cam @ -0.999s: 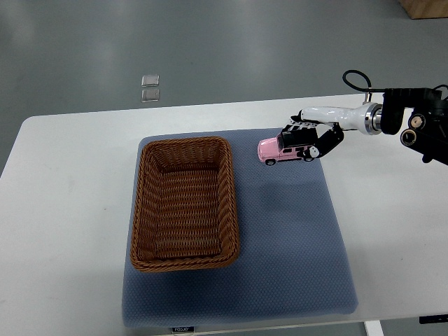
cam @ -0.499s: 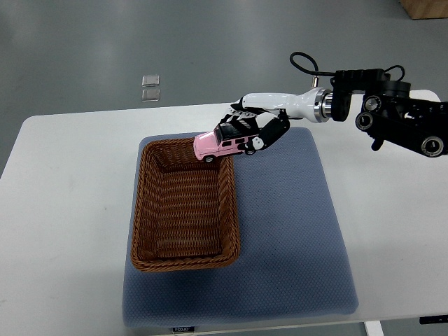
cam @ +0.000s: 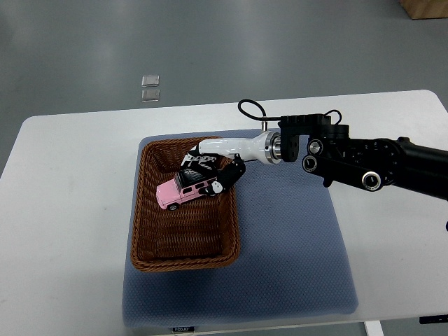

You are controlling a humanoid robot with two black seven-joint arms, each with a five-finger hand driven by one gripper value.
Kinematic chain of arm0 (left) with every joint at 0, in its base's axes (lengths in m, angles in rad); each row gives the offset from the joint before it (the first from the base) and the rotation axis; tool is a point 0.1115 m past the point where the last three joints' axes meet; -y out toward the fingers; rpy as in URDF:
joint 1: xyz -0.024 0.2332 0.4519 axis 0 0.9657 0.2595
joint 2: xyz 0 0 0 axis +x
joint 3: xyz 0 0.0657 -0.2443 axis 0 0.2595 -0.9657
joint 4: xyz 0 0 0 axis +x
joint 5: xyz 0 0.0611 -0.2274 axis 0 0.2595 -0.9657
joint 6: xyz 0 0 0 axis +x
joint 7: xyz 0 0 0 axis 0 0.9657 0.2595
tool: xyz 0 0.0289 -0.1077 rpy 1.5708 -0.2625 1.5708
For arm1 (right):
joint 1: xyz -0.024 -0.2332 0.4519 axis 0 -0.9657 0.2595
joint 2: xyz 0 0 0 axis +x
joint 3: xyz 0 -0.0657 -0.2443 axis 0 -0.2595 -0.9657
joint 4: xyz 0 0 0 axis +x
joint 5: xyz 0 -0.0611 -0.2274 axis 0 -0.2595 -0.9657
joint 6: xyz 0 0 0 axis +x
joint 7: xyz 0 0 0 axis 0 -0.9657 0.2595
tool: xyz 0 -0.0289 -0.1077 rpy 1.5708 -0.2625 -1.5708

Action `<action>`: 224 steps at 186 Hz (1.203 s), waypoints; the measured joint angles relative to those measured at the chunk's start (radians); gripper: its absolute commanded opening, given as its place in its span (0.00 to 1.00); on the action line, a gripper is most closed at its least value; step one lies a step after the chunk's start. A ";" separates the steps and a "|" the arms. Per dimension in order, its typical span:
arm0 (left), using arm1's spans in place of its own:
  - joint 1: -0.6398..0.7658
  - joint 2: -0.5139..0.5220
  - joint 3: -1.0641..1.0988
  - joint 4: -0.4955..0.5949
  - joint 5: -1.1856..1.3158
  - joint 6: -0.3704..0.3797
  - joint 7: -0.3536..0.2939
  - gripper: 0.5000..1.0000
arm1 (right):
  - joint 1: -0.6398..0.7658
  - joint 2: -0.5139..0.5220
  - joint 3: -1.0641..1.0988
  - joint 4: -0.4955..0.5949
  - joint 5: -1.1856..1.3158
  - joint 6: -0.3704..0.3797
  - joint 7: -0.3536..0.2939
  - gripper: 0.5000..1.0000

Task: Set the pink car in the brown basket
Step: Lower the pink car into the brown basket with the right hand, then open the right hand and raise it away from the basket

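Note:
The pink car [cam: 183,192], a small toy jeep with a black roof, hangs tilted over the inside of the brown basket [cam: 143,238]. My right hand [cam: 208,173] is shut on its roof and rear end. The right arm reaches in from the right edge, across the blue mat, to the basket's far half. The woven basket lies on the left part of the mat, long side running away from me. I cannot tell whether the car touches the basket floor. The left arm is out of view.
The blue-grey mat [cam: 294,252] covers the middle of the white table [cam: 63,210]. The right arm's black forearm [cam: 371,164] crosses above the mat's far right corner. Grey floor lies beyond the table, with two small clear squares [cam: 150,87] on it.
The right hand has carried the pink car leftward and toward me, from the mat right of the basket, over the basket's far right rim, and down into the basket.

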 measured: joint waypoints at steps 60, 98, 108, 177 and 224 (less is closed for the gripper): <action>0.000 0.000 -0.001 0.002 0.000 0.000 0.000 1.00 | -0.029 0.064 -0.041 -0.043 -0.005 -0.043 0.000 0.00; 0.000 0.000 -0.002 0.008 0.000 0.000 -0.001 1.00 | -0.043 0.073 -0.048 -0.051 -0.009 -0.046 0.013 0.20; 0.000 0.000 -0.002 0.008 0.000 0.000 -0.001 1.00 | -0.044 0.075 -0.048 -0.051 -0.009 -0.046 0.017 0.36; 0.000 0.000 -0.002 0.009 0.000 0.000 -0.001 1.00 | -0.032 0.004 0.067 -0.052 0.023 -0.039 0.020 0.79; 0.000 0.000 -0.001 0.009 0.000 0.000 0.000 1.00 | -0.122 -0.112 0.350 -0.050 0.192 -0.030 0.021 0.81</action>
